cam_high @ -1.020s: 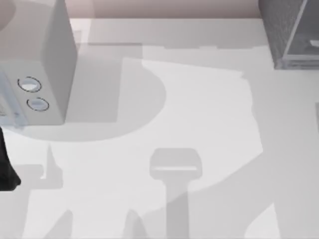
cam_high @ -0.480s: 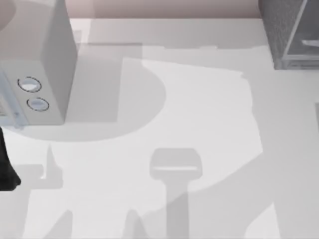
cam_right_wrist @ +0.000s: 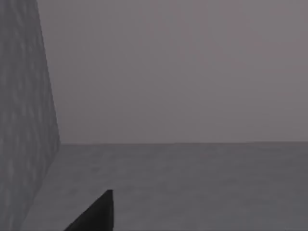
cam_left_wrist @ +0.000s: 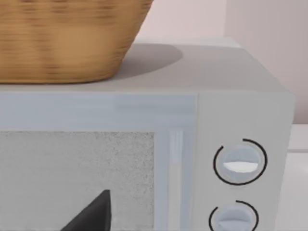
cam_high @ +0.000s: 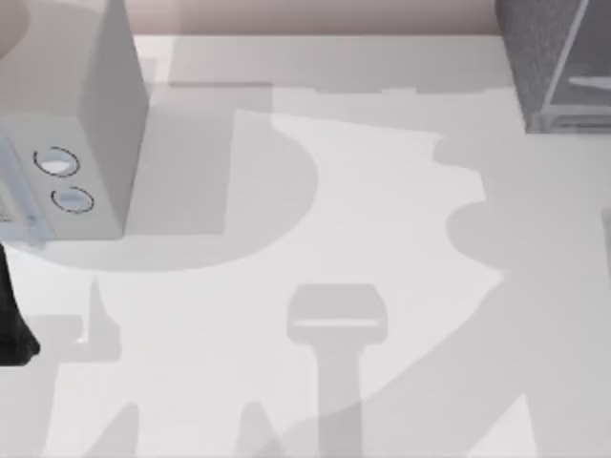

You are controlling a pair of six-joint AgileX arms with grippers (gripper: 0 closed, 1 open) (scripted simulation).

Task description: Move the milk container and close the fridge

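Two grippers gave little away: the right gripper (cam_right_wrist: 94,214) hung close beside the dark grey speckled boxy fridge (cam_high: 539,67), and the left gripper (cam_left_wrist: 91,214) faced the light grey box with two round dials (cam_high: 67,143). Whether either was open or closed I cannot tell. A rounded bulge had newly appeared in the shadow's edge (cam_high: 458,219) at the top view's right, suggesting the right arm was moving near the fridge in the upper right corner. Its paler, smooth door panel (cam_high: 582,76) looked angled, probably not yet closed.

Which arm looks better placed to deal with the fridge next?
Right, probably. Its wrist view looks along the speckled wall of the fridge, which stands at the table's far right corner. The left arm's wrist view faces the light grey box with two dials, on the opposite side.
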